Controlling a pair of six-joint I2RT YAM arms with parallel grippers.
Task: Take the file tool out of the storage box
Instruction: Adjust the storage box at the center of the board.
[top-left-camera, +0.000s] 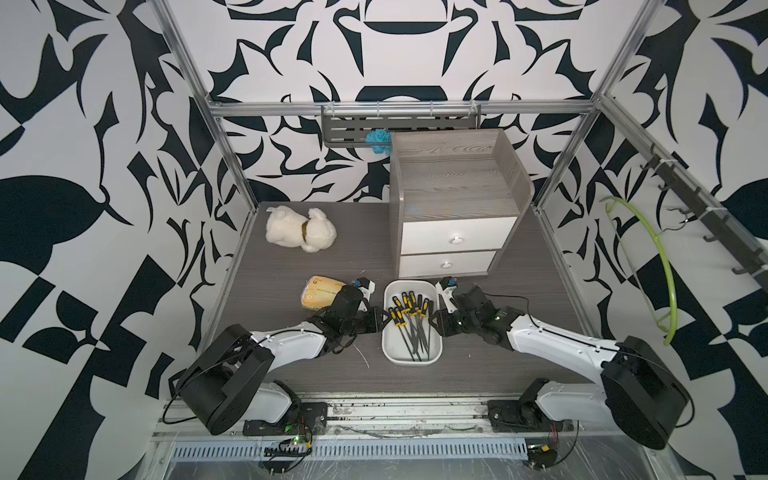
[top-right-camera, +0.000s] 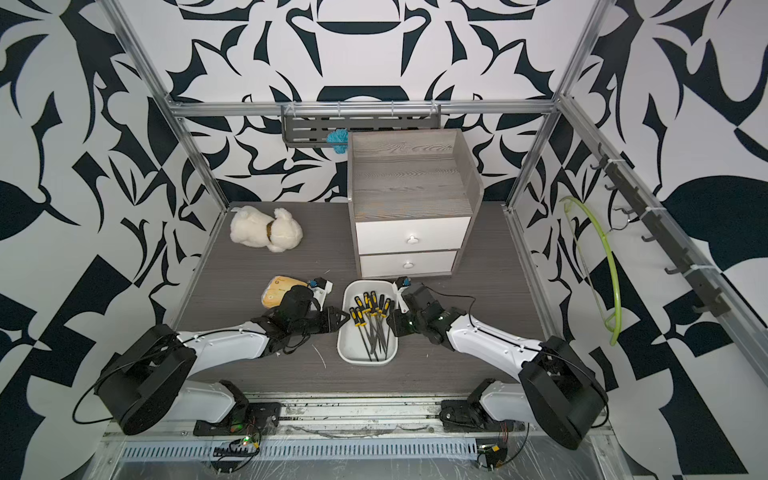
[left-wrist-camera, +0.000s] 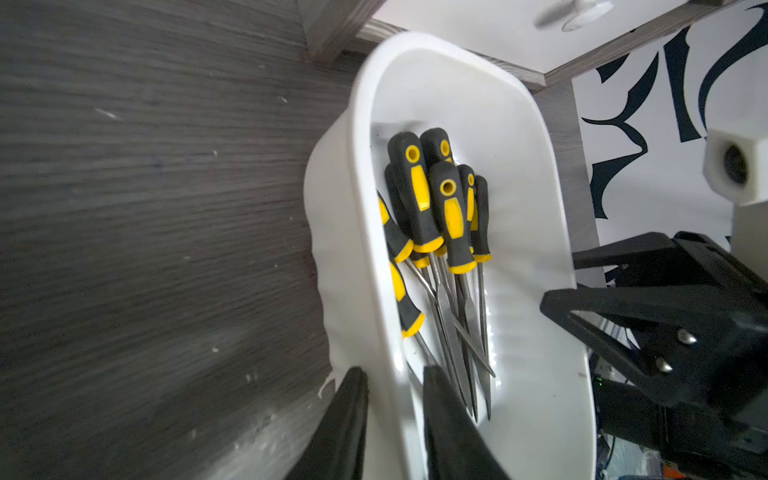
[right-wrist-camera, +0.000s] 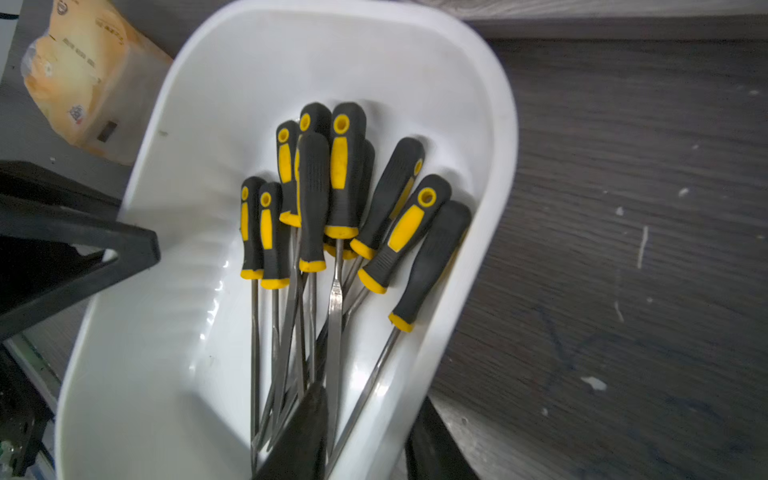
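Bracketing the box (top-left-camera: 397, 350) in both top views, left gripper (top-left-camera: 380, 316) and right gripper (top-left-camera: 435, 321) meet opposite walls; files (top-left-camera: 411, 320) lie inside, none lifted (steadying, apparently). Left wrist: fingers (left-wrist-camera: 353, 407) pinch the wall (left-wrist-camera: 332, 257). Right wrist: fingers (right-wrist-camera: 303, 432) straddle theirs, grip unclear. Next move likely needs one gripper freed for a handle (right-wrist-camera: 348, 174).

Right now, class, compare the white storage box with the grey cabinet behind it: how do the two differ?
The storage box is shallow white plastic; the cabinet is tall grey wood-grain. The storage box is open-topped, its files in plain sight; the cabinet's two white drawers are shut. The storage box lies nearer the front edge; the cabinet stands behind it. Both stand on the grey table.
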